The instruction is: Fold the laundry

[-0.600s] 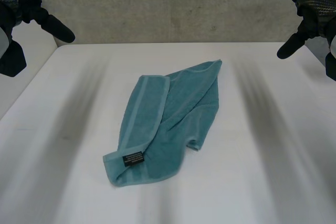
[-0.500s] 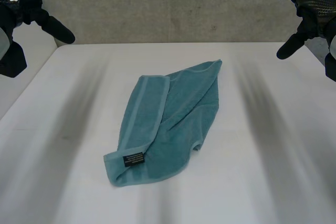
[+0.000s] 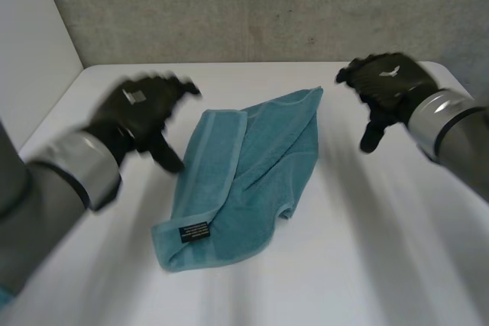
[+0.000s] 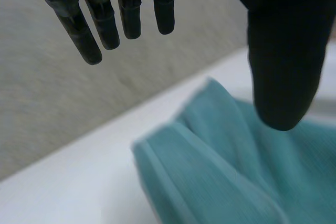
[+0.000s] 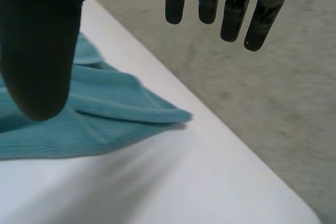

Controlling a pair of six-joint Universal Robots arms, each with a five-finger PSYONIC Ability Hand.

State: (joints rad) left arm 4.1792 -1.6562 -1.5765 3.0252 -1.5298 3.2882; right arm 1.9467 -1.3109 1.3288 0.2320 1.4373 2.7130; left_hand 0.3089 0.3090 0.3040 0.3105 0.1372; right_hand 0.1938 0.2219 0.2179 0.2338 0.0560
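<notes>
A teal towel (image 3: 244,177) lies crumpled and partly folded in the middle of the white table (image 3: 367,265), a black label near its front corner. My left hand (image 3: 141,112) hovers open just left of the towel's left edge, fingers straight. In the left wrist view the fingers (image 4: 105,19) and thumb (image 4: 283,61) spread above the towel (image 4: 220,171), touching nothing. My right hand (image 3: 386,85) hangs open to the right of the towel's far corner. In the right wrist view its thumb (image 5: 39,61) and fingers (image 5: 231,9) stand apart over that corner (image 5: 115,114).
A grey wall (image 3: 252,5) runs behind the table's far edge. A white panel (image 3: 30,51) stands at the far left. Bare table surface lies on both sides of the towel and in front of it.
Both hands have come down and inward from the upper corners toward the towel, the left to its left edge, the right near its far corner. The towel has not moved.
</notes>
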